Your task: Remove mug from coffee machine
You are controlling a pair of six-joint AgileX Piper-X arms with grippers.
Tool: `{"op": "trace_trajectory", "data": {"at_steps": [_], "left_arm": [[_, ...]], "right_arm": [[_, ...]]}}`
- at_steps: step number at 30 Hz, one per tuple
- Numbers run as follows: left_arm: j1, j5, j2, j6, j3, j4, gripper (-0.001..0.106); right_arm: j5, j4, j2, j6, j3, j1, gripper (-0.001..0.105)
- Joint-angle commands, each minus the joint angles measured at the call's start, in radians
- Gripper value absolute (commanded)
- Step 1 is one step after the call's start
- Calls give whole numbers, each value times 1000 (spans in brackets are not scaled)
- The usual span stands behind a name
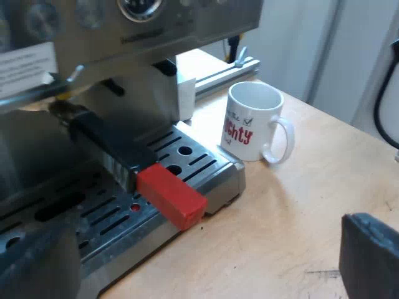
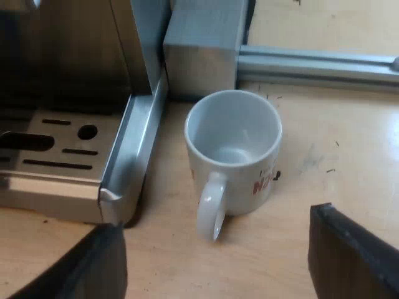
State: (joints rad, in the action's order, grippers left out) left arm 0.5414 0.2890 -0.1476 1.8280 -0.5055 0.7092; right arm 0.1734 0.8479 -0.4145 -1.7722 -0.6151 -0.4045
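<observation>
Your right gripper (image 2: 215, 221): fingers apart, nothing held. Mug (image 2: 234, 149) upright on wooden table (image 2: 349, 162) just ahead of fingertips, its handle toward hand, just beside drip tray (image 2: 134, 143) of espresso machine (image 2: 62, 56). Your left gripper (image 1: 202, 240): fingers spread, empty; red-ended holder handle (image 1: 143, 180) just ahead, mug farther out.

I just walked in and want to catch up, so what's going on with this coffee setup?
The white mug stands empty on the wooden table, close beside the drip tray of the espresso machine, not on it. The right tool hangs open over the mug, holding nothing. The left tool is open too, near the red end of the holder locked into the machine's front.
</observation>
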Motion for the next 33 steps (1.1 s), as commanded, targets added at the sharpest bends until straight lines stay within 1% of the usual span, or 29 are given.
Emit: {"op": "trace_trajectory", "data": {"at_steps": [1,4,5,6,8,9,10,11,12,13,17,18,20,22,25,27,28,29,31,32,33], "left_arm": [[2,-55,4,33,-52,41,86],[2,-77,4,81,-75,41,86],[2,-77,0,95,-82,41,86],[2,-77,0,95,-82,41,86],[2,-77,-37,156,-101,41,86],[2,-77,-44,158,-105,41,86],[2,-77,-48,160,-107,41,86],[2,-77,-97,162,-127,41,86],[2,-77,-97,162,-127,41,86],[2,-77,-141,162,-151,41,86],[2,-77,-246,162,-203,41,86],[0,-79,-256,162,-211,41,86],[-27,-79,-308,162,-238,41,86],[-56,-75,-337,162,-255,41,86],[-76,-74,-345,162,-261,41,86],[-116,-69,-362,162,-272,41,86],[-161,-57,-374,162,-280,41,86],[-264,-9,-380,158,-283,41,86],[-338,2,-380,156,-283,52,86],[-358,5,-380,153,-283,55,86],[-397,16,-380,139,-283,62,86]], "right_arm": [[-19,93,-4,-4,-84,2,63],[-22,133,-23,-11,-150,2,63],[-22,139,-35,-24,-173,2,63],[-22,139,-35,-24,-173,2,63],[-22,139,-52,-40,-200,2,63],[-22,139,-58,-45,-207,2,63],[-30,149,-112,-49,-259,2,63],[-39,155,-139,-49,-275,2,63],[-43,156,-153,-49,-283,2,63],[-45,158,-181,-49,-301,2,63],[-50,158,-263,-49,-334,2,63],[-53,158,-272,-49,-337,2,63],[-65,158,-313,-49,-342,2,63],[-61,158,-337,-49,-342,4,63],[-57,158,-377,-49,-342,6,63],[-57,158,-397,-46,-342,6,63],[-57,158,-408,-44,-342,6,63],[-57,158,-411,-42,-342,6,63],[-67,158,-431,-32,-342,24,63],[-76,158,-436,-25,-342,39,63],[-78,158,-438,-24,-342,44,63]]}}
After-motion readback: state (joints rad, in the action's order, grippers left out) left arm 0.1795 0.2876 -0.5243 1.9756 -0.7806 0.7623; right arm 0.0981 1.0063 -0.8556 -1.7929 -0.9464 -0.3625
